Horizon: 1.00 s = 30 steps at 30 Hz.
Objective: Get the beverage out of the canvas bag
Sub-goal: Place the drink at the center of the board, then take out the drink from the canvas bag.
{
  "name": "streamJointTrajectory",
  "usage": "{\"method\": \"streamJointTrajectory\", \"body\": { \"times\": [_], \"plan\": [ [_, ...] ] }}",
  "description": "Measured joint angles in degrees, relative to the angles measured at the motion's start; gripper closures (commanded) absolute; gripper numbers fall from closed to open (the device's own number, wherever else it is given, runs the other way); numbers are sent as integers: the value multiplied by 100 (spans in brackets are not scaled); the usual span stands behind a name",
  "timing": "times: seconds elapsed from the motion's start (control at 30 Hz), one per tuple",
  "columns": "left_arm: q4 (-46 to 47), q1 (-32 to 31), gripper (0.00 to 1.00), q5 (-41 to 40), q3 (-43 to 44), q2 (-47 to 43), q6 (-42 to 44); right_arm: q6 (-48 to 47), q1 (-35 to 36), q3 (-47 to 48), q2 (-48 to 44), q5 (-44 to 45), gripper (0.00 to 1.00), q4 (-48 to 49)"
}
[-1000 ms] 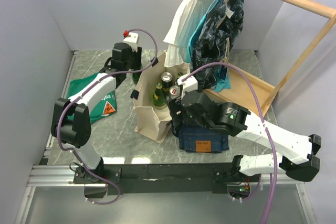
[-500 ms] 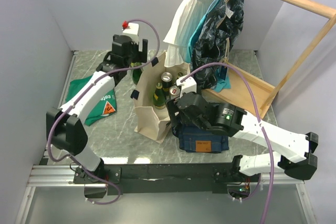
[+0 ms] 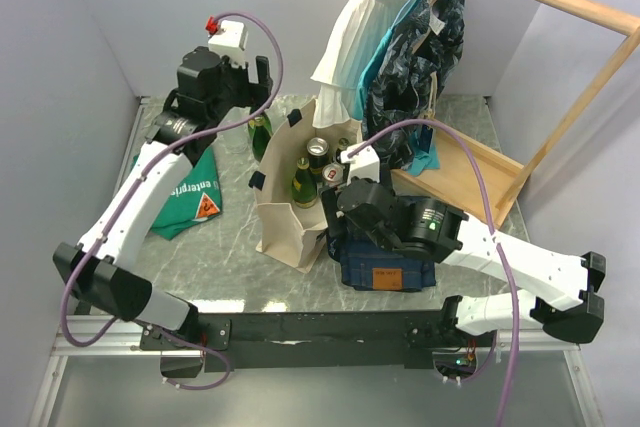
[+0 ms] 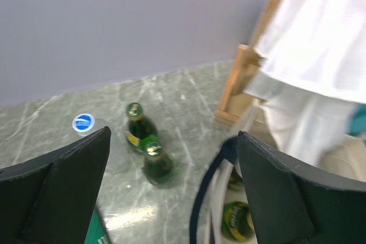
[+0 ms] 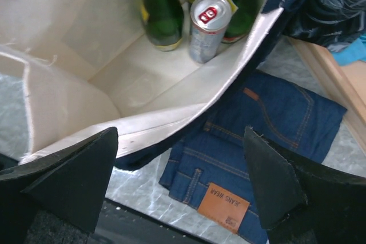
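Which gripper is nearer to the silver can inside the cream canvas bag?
Right. The right gripper hangs near the silver can, over the canvas bag's rim; the left gripper is beyond it.

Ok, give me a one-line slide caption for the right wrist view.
Right fingers open above the canvas bag: green bottles and two cans inside, jeans alongside.

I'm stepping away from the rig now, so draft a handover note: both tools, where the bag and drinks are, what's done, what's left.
Left tool: open, empty, raised above the table beside the canvas bag.
Right tool: open, empty, over the bag's rim.
Done: two green bottles stand on the table outside the bag.
Left: two cans and more bottles sit inside the bag.
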Motion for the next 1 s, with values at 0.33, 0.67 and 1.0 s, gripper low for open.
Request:
{"method": "streamJointTrajectory", "body": {
  "times": [0.33, 0.67, 1.0],
  "plan": [
    [-369, -85, 1, 1340, 13, -282, -184, 94, 0, -186, -20, 411, 1, 90],
    [-883, -527, 1, 1718, 68, -197, -170, 136, 0, -186, 11, 717, 0, 221],
    [-1060, -909, 4, 1821, 52, -170, -83, 496, -304, -380, -188, 525, 0, 466]
  ]
}}
